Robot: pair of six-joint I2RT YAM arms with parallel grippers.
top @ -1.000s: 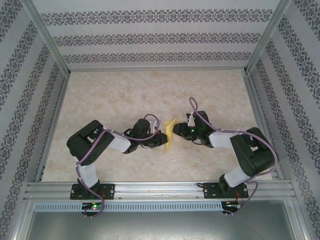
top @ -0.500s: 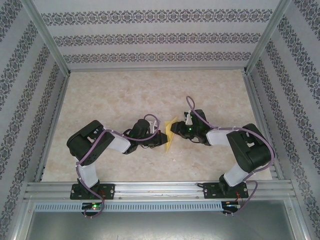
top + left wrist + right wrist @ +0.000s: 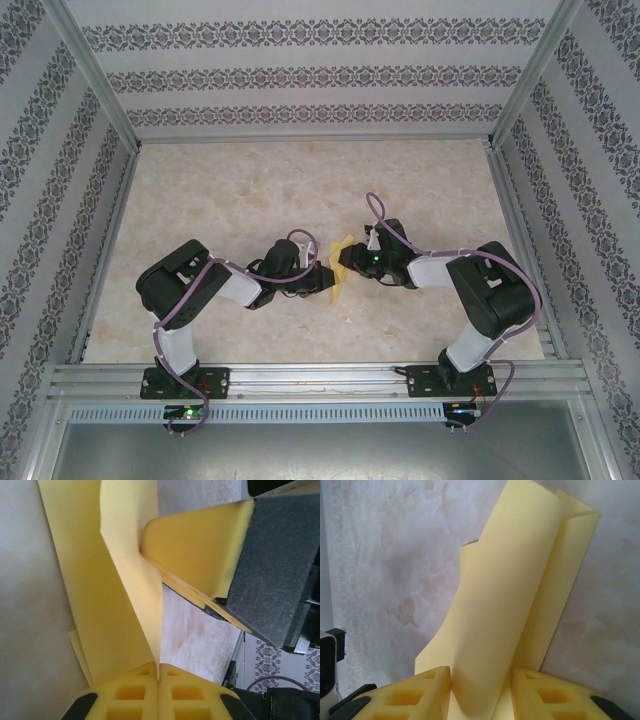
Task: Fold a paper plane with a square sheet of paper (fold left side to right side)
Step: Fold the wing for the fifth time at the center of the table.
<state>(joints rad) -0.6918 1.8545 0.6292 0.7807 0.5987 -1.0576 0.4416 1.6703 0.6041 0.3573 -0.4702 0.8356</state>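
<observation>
Left gripper (image 3: 159, 680) clamped the paper (image 3: 125, 605) tight mid-table (image 3: 230, 190), anchoring it; right gripper (image 3: 480, 680), half-open, cupped its curling side for folding.

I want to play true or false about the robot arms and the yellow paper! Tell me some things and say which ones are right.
1. The left claw is pinched shut on the yellow paper. True.
2. The paper lies flat on the table. False: it is bent and curls up between the two claws.
3. The right claw has its fingers squeezed together. False: they stand apart, with the paper running between them.
4. Both claws meet near the middle of the table. True.
</observation>
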